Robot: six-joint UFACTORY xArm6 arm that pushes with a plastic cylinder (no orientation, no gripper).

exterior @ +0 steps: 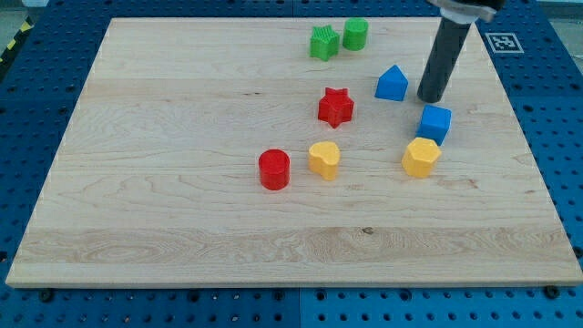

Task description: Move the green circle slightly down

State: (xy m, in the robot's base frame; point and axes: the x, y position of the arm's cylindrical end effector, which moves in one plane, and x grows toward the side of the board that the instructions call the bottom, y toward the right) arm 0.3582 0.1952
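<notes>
My tip (pixel 431 97) is resting on the board (pixel 182 182), just right of the blue wedge (pixel 392 84) and above the blue cube (pixel 434 123). The green circle (pixel 355 34) is sitting up-left of my tip, beside the green star (pixel 323 43); being a bare rod, it is gripping nothing

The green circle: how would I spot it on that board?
Look along the wooden board's top edge, right of centre, where two green blocks sit side by side. The green circle is the right one: a smooth round cylinder, while the green star beside it is spiky.
</notes>
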